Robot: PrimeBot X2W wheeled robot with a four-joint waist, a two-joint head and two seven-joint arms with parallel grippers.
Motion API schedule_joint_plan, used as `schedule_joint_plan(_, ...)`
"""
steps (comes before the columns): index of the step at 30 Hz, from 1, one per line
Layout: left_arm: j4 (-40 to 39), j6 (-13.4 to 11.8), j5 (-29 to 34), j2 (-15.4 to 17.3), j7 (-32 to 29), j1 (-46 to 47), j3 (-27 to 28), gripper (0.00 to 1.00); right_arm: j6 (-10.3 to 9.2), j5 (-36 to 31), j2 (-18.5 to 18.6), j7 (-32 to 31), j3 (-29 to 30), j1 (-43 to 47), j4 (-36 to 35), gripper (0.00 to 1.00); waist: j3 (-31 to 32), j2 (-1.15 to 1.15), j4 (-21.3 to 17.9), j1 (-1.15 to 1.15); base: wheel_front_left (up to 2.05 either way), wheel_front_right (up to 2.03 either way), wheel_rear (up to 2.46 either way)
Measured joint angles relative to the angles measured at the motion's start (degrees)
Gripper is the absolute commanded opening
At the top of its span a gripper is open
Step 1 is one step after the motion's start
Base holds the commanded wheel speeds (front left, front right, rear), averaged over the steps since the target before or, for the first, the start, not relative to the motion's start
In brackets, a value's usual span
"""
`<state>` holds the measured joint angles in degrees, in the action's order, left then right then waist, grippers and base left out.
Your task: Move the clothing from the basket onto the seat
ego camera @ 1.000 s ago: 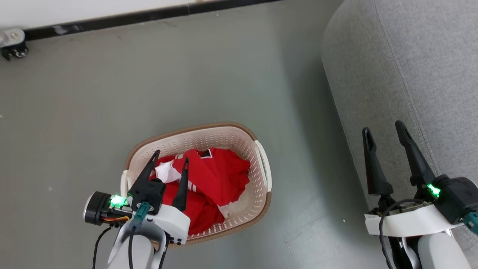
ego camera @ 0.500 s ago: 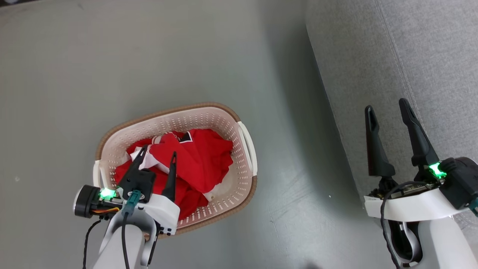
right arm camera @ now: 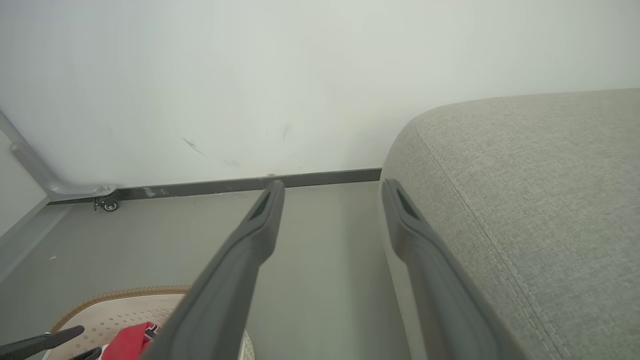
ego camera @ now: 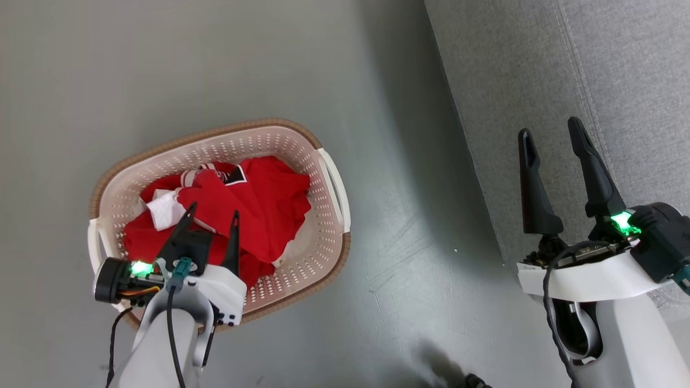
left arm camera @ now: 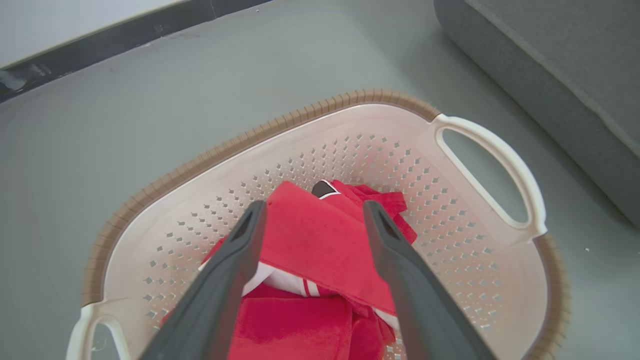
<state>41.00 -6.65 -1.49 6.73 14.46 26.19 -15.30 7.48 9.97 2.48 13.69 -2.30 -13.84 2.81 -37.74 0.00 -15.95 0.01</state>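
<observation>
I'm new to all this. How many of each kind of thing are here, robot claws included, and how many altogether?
Baskets: 1, the cream basket
Sofas: 1, the grey sofa
Heaps of clothing: 1, the red clothing in the basket; separate garments cannot be counted
Grippers: 2, the left gripper and the right gripper, both open
Total: 5

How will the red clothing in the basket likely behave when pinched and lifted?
Probably floppy: the clothing lies crumpled in soft folds, so it should drape and trail from a pinch. The pieces overlap, so one may drag another up. It looks thin and light; the basket might shift if cloth snags.
</observation>
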Motion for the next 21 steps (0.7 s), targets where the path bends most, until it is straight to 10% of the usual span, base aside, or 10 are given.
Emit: schedule_joint_plan(21,6.1,-1.9,0.1,0.5,-1.6,7.0,1.0,1.00,0.00,2.2,0.0,0.5,-2.0,-4.3,2.7,1.00,-6.1,0.00,-3.4,0.00,0.00,0.00,0.00)
